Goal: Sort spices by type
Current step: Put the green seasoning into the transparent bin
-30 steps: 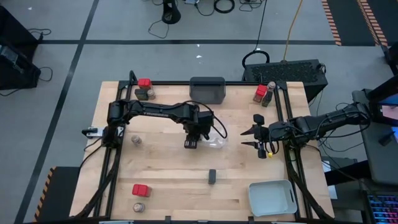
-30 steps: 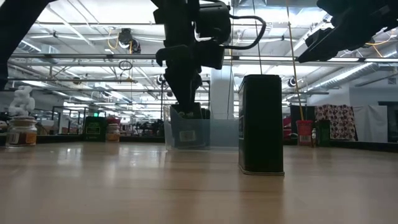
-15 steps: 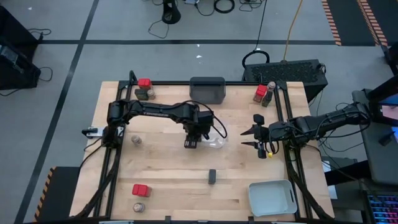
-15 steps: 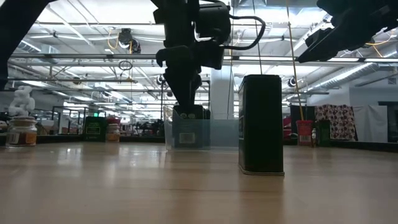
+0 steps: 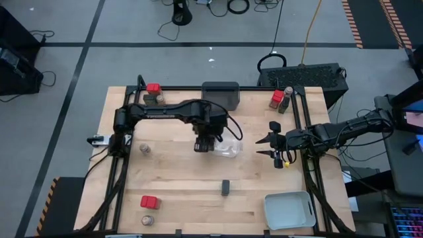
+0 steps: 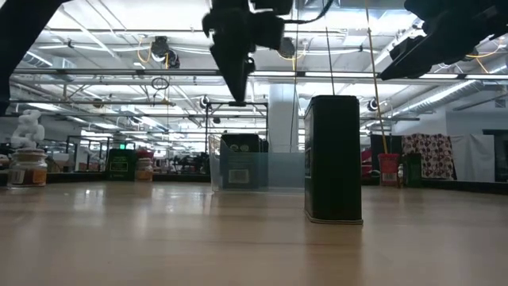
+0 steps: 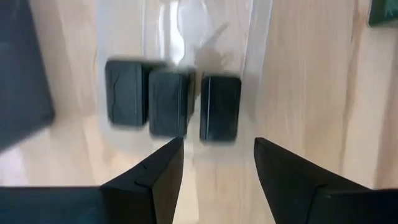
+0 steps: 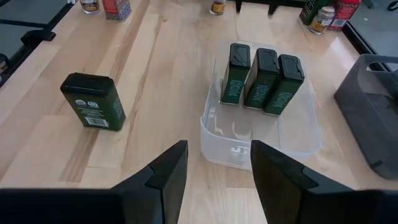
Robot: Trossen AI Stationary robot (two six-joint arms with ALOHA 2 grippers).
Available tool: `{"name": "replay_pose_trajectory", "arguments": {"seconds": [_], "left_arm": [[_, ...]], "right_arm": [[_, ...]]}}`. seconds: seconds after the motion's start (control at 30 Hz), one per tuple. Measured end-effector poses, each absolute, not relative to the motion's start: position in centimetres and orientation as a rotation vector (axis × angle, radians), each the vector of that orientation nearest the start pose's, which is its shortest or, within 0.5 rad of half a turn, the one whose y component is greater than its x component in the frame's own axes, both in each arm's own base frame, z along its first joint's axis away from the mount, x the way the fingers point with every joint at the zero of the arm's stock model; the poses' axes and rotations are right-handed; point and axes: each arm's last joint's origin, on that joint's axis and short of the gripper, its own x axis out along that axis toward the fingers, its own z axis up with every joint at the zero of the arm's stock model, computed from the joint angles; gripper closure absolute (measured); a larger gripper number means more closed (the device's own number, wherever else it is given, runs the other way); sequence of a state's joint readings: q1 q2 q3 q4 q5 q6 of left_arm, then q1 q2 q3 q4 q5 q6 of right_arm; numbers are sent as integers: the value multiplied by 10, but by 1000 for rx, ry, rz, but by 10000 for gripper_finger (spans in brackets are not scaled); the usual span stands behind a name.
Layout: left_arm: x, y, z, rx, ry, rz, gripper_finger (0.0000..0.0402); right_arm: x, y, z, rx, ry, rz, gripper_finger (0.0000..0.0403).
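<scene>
Wooden table (image 5: 178,178) with trays (image 5: 289,210), spices (image 5: 225,187)

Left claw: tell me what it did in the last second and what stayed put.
The left claw let go of a black tin in the clear tray and rose, open and empty. Three tins now stand there. The right claw, open, and the lone tin did not move.
</scene>
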State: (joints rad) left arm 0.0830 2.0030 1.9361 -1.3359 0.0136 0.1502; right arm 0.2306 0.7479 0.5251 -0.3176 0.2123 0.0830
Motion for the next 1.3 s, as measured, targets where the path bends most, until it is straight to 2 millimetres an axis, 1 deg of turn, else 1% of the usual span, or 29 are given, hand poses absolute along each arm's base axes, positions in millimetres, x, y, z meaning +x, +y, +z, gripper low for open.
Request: {"name": "replay_pose_trajectory", "arguments": {"seconds": [0.17,0.27,0.37,0.5,0.57,0.63,0.7,0.83,0.9,0.97,1.07,1.2,1.3], "left_arm": [[364,32,318,11,1426,7,202],[341,33,336,-16,1368,83,203],[312,32,354,-48,1281,178,203],[276,30,363,-139,1169,342,203],[259,31,364,-202,1120,475,203],[246,34,360,-268,1090,614,203],[237,39,354,-356,1079,699,203],[227,46,337,-450,1155,735,203],[224,55,327,-466,1209,755,203],[224,68,318,-457,1252,778,203],[218,95,307,-442,1319,816,203],[207,136,301,-456,1317,877,203],[198,158,298,-451,1331,858,203]], "right_arm": [[158,31,238,-29,528,-6,245],[158,31,238,-28,529,-6,245],[158,31,238,-30,528,-6,245],[158,31,238,-45,529,-2,245],[158,31,238,-56,528,1,245],[158,31,238,-65,529,4,245],[158,31,238,-80,528,7,245],[158,31,238,-95,523,12,245],[158,31,238,-100,522,13,245],[158,31,239,-105,521,15,245],[159,31,240,-112,508,17,245],[159,31,240,-94,507,15,245],[158,31,238,-73,530,8,245]]}}
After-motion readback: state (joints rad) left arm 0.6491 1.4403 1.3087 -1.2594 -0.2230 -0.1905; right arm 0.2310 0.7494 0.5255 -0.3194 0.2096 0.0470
